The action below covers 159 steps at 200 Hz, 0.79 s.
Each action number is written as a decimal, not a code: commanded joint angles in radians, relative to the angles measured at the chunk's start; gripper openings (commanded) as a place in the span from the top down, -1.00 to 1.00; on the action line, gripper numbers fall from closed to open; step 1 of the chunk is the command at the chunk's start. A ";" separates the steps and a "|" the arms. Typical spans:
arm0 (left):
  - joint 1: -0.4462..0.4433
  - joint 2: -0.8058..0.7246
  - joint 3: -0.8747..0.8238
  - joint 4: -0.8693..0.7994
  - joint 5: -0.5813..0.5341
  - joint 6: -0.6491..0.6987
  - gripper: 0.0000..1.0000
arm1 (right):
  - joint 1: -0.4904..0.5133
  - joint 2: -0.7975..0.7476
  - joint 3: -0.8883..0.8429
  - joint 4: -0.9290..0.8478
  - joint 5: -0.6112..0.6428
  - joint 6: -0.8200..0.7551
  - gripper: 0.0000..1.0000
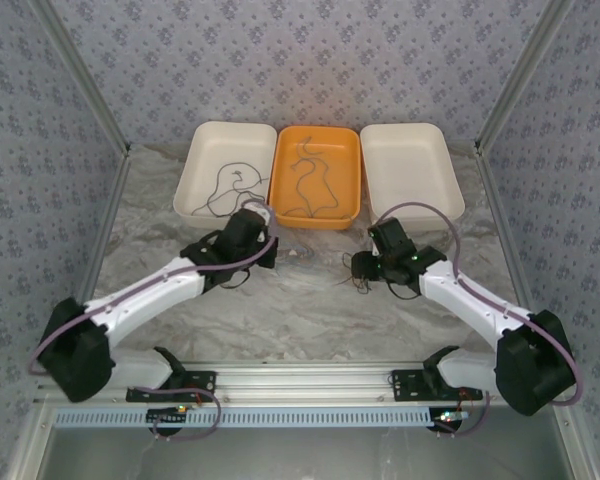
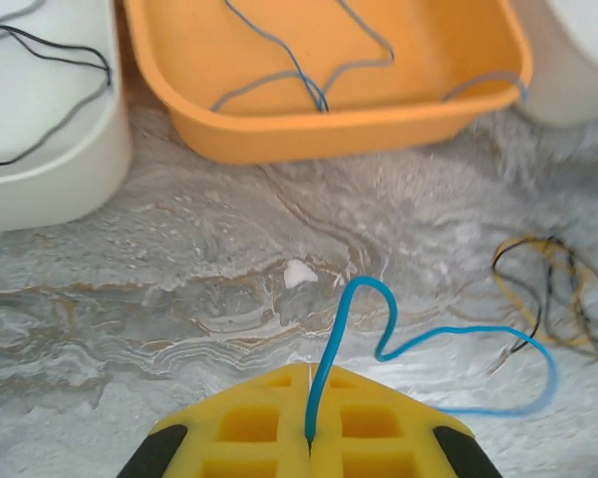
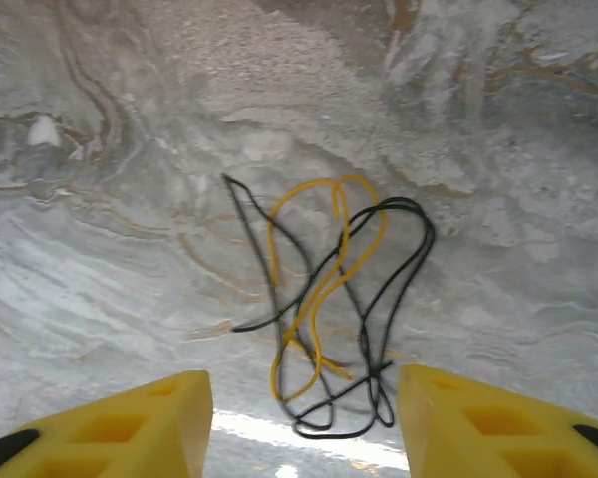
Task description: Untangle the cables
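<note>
My left gripper (image 2: 309, 373) (image 1: 263, 232) is shut on a blue cable (image 2: 364, 289), which loops up from between the yellow fingers and trails right across the table. A tangle of dark grey and yellow cables (image 3: 329, 299) (image 2: 558, 289) lies on the table just ahead of my right gripper (image 3: 304, 423) (image 1: 363, 268). That gripper is open with nothing between its fingers. Blue-grey cables (image 2: 279, 75) lie in the orange tray (image 2: 329, 134) (image 1: 318, 215). A dark cable (image 2: 70, 100) lies in the left white tray (image 2: 50, 189) (image 1: 195, 150).
A second white tray (image 1: 412, 160) stands at the back right beside the orange one. A small white fleck (image 2: 299, 272) lies on the marbled tabletop in front of the left gripper. Patterned walls close in the table on three sides.
</note>
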 commanded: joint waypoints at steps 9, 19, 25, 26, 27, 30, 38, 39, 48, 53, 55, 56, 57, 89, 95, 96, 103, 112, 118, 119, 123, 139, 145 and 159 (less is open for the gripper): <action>0.024 -0.129 -0.063 0.034 0.040 -0.142 1.00 | 0.058 -0.171 -0.045 0.102 -0.044 0.138 -0.18; 0.028 -0.160 -0.068 0.033 0.049 -0.169 1.00 | 0.086 -0.224 -0.082 0.170 -0.050 0.200 -0.19; 0.030 -0.179 -0.068 0.033 0.049 -0.184 1.00 | 0.104 -0.259 -0.110 0.222 -0.057 0.224 -0.21; 0.029 -0.182 -0.068 0.033 0.049 -0.188 1.00 | 0.107 -0.263 -0.114 0.232 -0.058 0.228 -0.21; 0.030 -0.183 -0.068 0.033 0.049 -0.190 1.00 | 0.111 -0.269 -0.118 0.242 -0.059 0.231 -0.21; 0.030 -0.192 -0.068 0.033 0.050 -0.196 1.00 | 0.122 -0.281 -0.134 0.270 -0.062 0.242 -0.22; 0.033 -0.211 -0.064 0.026 0.050 -0.217 1.00 | 0.156 -0.313 -0.169 0.353 -0.058 0.265 -0.25; 0.034 -0.213 -0.063 0.025 0.050 -0.220 1.00 | 0.162 -0.315 -0.175 0.362 -0.058 0.269 -0.25; 0.038 -0.230 -0.056 0.015 0.053 -0.240 1.00 | 0.195 -0.338 -0.220 0.461 -0.054 0.301 -0.30; 0.038 -0.239 -0.051 0.011 0.054 -0.250 1.00 | 0.209 -0.344 -0.247 0.521 -0.057 0.324 -0.31; 0.038 -0.242 -0.048 0.009 0.054 -0.253 1.00 | 0.214 -0.346 -0.257 0.544 -0.056 0.332 -0.31; 0.038 -0.244 -0.047 0.007 0.054 -0.256 1.00 | 0.218 -0.346 -0.261 0.556 -0.056 0.342 -0.31; 0.038 -0.246 -0.045 0.006 0.054 -0.258 1.00 | 0.220 -0.346 -0.268 0.568 -0.055 0.351 -0.31; 0.039 -0.288 -0.021 -0.032 0.034 -0.300 1.00 | 0.345 -0.310 -0.330 0.769 0.028 0.433 -0.27; 0.039 -0.291 -0.015 -0.040 0.026 -0.305 1.00 | 0.371 -0.302 -0.322 0.777 0.047 0.423 -0.27; 0.040 -0.291 -0.015 -0.041 0.026 -0.307 1.00 | 0.375 -0.300 -0.321 0.778 0.050 0.422 -0.27; 0.041 -0.290 -0.007 -0.048 0.019 -0.315 1.00 | 0.403 -0.291 -0.312 0.787 0.069 0.412 -0.26; 0.045 -0.284 0.005 -0.059 0.017 -0.335 1.00 | 0.438 -0.282 -0.301 0.789 0.099 0.392 -0.26; 0.049 -0.277 0.016 -0.066 0.018 -0.346 1.00 | 0.457 -0.277 -0.297 0.790 0.117 0.379 -0.26; 0.049 -0.276 0.017 -0.067 0.019 -0.349 1.00 | 0.459 -0.276 -0.296 0.790 0.119 0.377 -0.26; 0.049 -0.272 0.023 -0.069 0.023 -0.357 1.00 | 0.467 -0.273 -0.296 0.793 0.127 0.368 -0.26; 0.050 -0.263 0.044 -0.076 0.027 -0.404 1.00 | 0.487 -0.266 -0.302 0.808 0.152 0.338 -0.26; 0.050 -0.260 0.050 -0.077 0.029 -0.420 1.00 | 0.492 -0.264 -0.309 0.826 0.159 0.327 -0.27; 0.052 -0.250 0.069 -0.082 0.035 -0.444 1.00 | 0.493 -0.255 -0.332 0.890 0.164 0.317 -0.28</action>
